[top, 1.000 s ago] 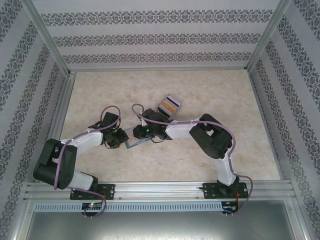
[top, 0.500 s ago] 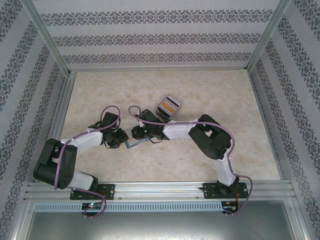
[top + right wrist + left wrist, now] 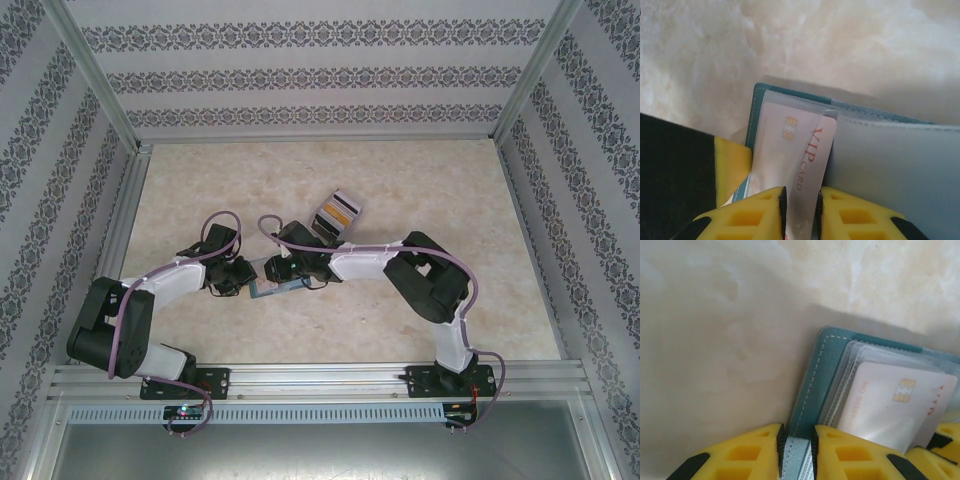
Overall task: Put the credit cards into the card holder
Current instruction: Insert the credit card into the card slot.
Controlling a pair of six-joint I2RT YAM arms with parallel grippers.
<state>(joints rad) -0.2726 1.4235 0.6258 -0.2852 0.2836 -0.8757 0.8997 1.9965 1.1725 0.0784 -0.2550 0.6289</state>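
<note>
The card holder (image 3: 272, 288) is lying open on the table (image 3: 440, 180), near the middle, between both arms. The left gripper (image 3: 796, 442) is pinching its teal cover edge, jaws narrow. The right gripper (image 3: 800, 197) is straddling a white VIP card (image 3: 809, 150) (far end lying against the pocket pages); whether it is pressing the card, I cannot tell. A chip card (image 3: 890, 405) is sitting in a clear sleeve.

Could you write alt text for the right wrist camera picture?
A white VIP card with a gold chip sits between the right gripper's yellow fingers, its far end in the open teal card holder, which lies on a pale marbled table.
</note>
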